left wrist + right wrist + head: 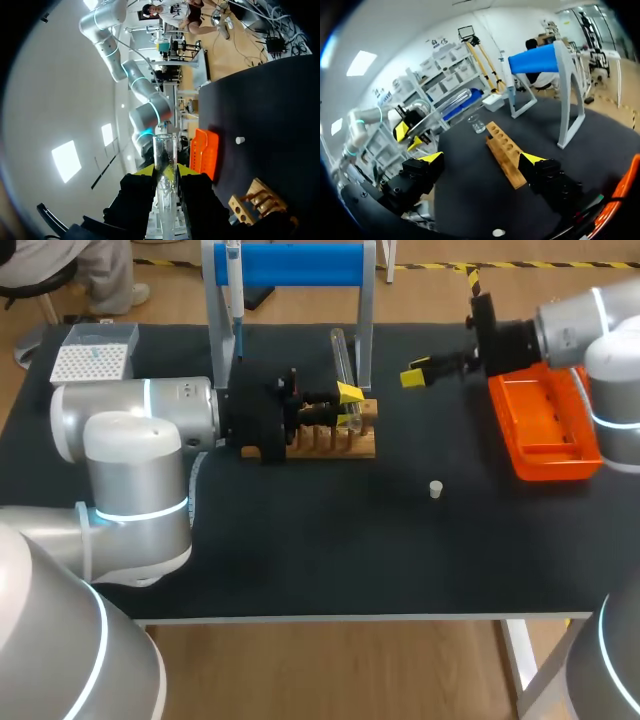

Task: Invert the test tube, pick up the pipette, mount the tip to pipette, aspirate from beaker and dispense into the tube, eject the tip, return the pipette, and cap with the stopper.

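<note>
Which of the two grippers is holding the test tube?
The left gripper, shut on the test tube; the right gripper is open and empty.

Head view: left tool and its black wrist cover the left end of the rack and the lower test tube. Left wrist view: tube base cut off; stopper too small for detail.

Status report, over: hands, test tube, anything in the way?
Left hand shut on clear glass test tube, by wooden rack. Right hand open, near orange tray. Small white stopper loose on table, clear of both.
</note>
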